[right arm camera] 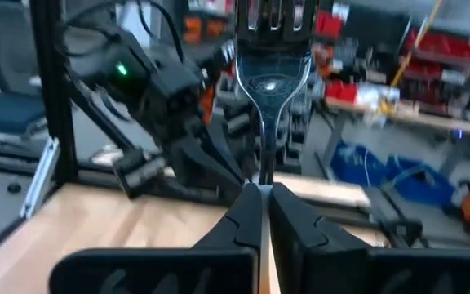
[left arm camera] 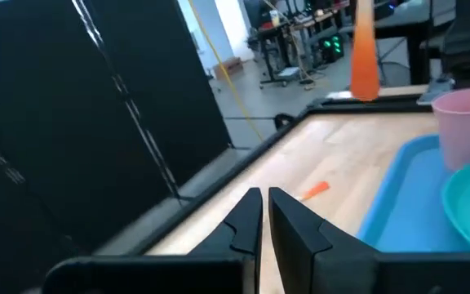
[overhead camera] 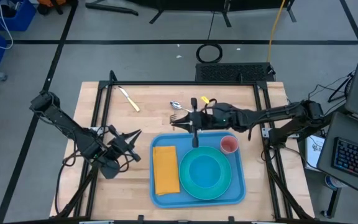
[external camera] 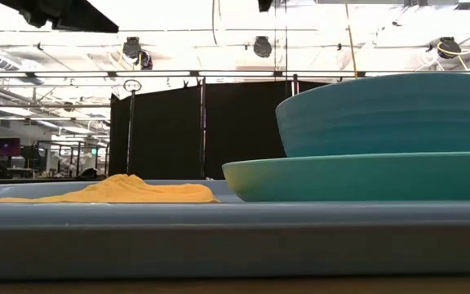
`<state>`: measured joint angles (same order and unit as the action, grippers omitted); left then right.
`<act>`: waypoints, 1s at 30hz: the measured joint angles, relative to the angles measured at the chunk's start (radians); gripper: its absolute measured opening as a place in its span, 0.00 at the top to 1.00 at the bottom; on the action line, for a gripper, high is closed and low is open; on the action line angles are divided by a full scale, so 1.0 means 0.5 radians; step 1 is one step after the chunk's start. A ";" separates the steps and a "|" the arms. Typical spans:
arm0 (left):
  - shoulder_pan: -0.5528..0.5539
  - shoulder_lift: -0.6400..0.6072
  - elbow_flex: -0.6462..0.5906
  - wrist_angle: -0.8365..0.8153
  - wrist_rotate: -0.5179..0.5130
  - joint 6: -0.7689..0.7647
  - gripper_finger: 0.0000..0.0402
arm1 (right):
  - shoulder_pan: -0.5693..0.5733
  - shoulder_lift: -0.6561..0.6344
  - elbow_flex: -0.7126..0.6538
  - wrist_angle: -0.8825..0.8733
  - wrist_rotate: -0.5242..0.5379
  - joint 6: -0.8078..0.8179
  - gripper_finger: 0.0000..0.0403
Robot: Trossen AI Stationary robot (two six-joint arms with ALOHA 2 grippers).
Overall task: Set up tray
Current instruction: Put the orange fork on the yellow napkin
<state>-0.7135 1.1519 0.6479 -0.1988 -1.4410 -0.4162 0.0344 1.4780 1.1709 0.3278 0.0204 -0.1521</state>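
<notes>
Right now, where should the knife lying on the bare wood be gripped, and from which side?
Probably the yellow handle of the knife, coming straight down from above with the jaws across its narrow width. It lies flat and diagonal on the table, with nothing beside it.

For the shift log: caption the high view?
Right claw holds fork above blue tray; left claw waits shut.
</notes>
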 joint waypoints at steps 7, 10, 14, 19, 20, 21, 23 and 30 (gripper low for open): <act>0.096 0.000 0.000 0.195 0.014 0.659 0.92 | 0.040 -0.001 0.000 0.209 -0.023 -0.135 1.00; 0.207 0.000 0.000 0.204 0.172 0.851 0.92 | 0.040 0.001 0.000 0.316 -0.140 -0.132 1.00; 0.378 0.000 0.000 0.495 0.269 1.122 0.92 | 0.040 0.018 -0.002 0.414 -0.254 -0.109 1.00; 0.468 -0.002 0.001 0.968 0.443 1.318 0.92 | 0.041 0.063 -0.003 0.490 -0.260 -0.150 1.00; 0.471 -0.001 0.002 1.003 0.480 1.386 0.92 | 0.041 0.080 -0.002 0.523 -0.260 -0.169 1.00; 0.471 0.000 0.002 1.027 0.506 1.442 0.92 | 0.041 0.085 -0.002 0.540 -0.259 -0.183 1.00; 0.468 0.001 0.002 1.082 0.530 1.476 0.89 | 0.041 0.090 -0.003 0.558 -0.264 -0.192 1.00; 0.480 0.001 0.002 1.210 0.515 1.481 0.71 | 0.041 0.119 -0.002 0.746 -0.313 -0.195 1.00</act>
<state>-0.4737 1.1522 0.6487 0.4065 -1.1837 0.3243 0.0547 1.5375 1.1702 0.7010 -0.1360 -0.2496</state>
